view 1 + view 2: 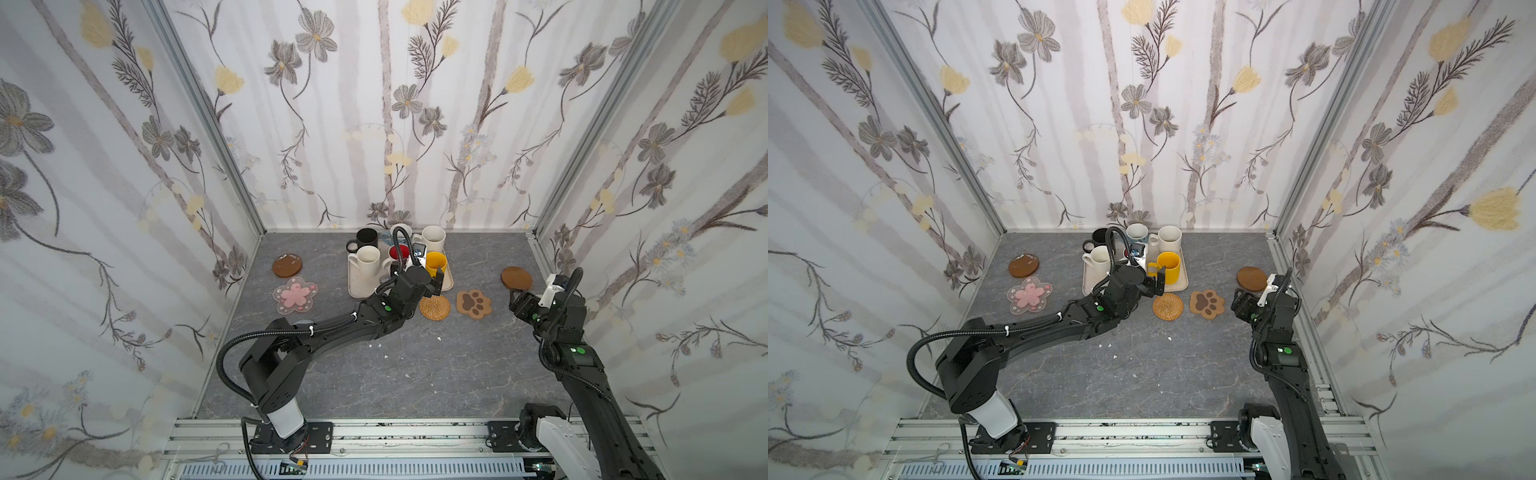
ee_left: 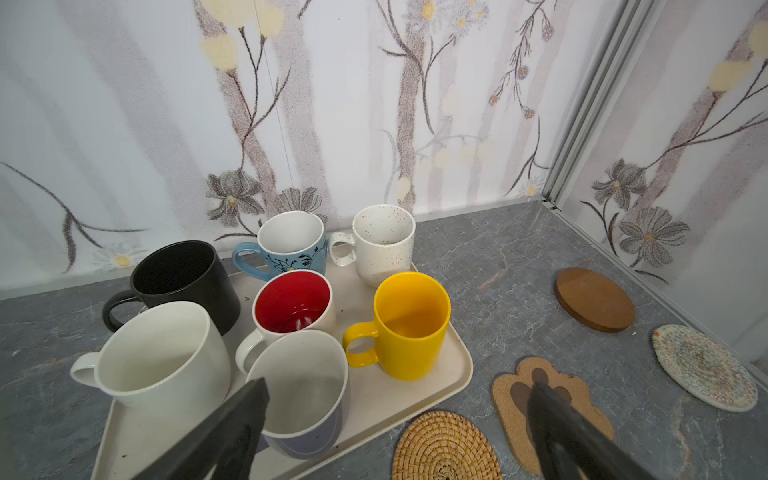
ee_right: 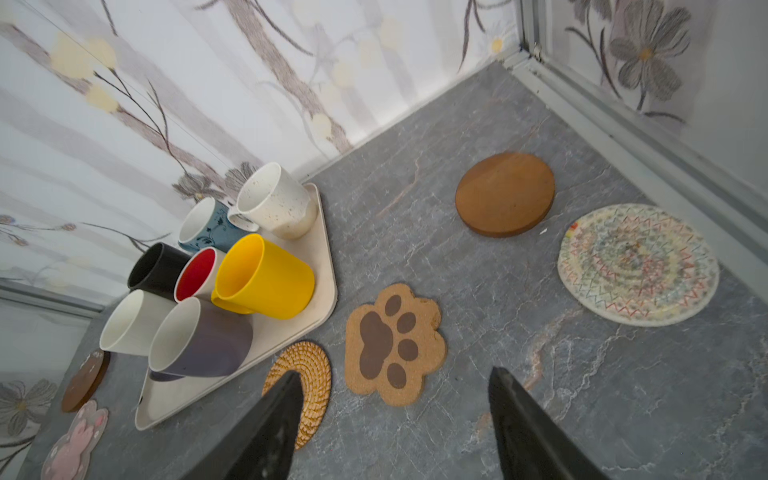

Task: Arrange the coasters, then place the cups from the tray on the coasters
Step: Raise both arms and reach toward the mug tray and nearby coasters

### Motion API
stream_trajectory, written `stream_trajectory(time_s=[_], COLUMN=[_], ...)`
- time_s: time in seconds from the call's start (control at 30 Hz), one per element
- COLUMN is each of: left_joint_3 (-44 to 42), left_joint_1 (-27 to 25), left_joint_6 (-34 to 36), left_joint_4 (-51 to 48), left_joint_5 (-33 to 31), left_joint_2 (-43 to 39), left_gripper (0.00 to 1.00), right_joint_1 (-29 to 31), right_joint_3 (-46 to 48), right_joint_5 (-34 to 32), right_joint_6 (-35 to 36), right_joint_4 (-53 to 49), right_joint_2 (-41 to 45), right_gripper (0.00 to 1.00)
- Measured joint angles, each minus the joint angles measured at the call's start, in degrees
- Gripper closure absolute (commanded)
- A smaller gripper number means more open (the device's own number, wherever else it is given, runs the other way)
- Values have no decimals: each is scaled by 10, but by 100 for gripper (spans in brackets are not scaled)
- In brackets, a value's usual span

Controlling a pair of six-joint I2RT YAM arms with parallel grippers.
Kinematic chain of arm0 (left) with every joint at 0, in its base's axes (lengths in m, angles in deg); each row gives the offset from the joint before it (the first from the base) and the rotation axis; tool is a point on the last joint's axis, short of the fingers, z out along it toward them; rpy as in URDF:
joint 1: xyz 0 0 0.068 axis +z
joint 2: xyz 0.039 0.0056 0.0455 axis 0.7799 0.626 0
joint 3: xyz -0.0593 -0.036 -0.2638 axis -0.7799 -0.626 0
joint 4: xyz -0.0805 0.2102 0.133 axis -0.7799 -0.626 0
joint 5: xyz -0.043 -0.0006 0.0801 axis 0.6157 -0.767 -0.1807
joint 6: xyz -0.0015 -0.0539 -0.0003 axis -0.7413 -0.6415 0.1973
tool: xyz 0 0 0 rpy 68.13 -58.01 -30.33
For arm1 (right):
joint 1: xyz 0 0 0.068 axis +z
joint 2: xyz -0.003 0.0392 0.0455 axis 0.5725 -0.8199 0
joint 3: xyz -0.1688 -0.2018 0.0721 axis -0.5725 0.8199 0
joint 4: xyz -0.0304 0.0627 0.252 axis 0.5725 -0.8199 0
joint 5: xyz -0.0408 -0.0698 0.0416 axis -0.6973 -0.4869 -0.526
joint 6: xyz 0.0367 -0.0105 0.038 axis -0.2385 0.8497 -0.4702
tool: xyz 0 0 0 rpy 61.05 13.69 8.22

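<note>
Grey tabletop (image 1: 415, 374), mugs (image 2: 411, 324) on tray (image 2: 382, 403), scattered coasters (image 3: 395, 340)

Both top views look steeply down from high above the front rail (image 1: 374, 432) and face the back wall (image 1: 374, 124). They take in the whole grey tabletop (image 1: 415, 374), with the tray (image 1: 360, 289) small at mid-frame. The left wrist camera sits low and close over the tray, looking across the mugs (image 2: 291, 303) to the back wall. The right wrist camera, rolled sideways, looks obliquely down at the tabletop close to the paw coaster (image 3: 395, 340). All four views share the tray, the yellow mug (image 1: 1169, 268) and the paw coaster.
</note>
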Motion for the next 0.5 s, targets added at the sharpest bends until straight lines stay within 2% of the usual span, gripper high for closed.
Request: stream_trajectory(time_s=[0.2, 0.5], left_joint_3=[-18, -98], left_joint_1=[2, 30], left_joint_6=[0, -17], left_joint_4=[44, 85], left_joint_5=[11, 36], left_joint_2=[13, -2], left_gripper=[0, 0], right_joint_1=[33, 89], right_joint_3=[-66, -190], right_joint_5=[25, 1], right_joint_6=[12, 33], right_joint_4=[17, 4], right_joint_2=[-150, -324], right_gripper=[35, 47])
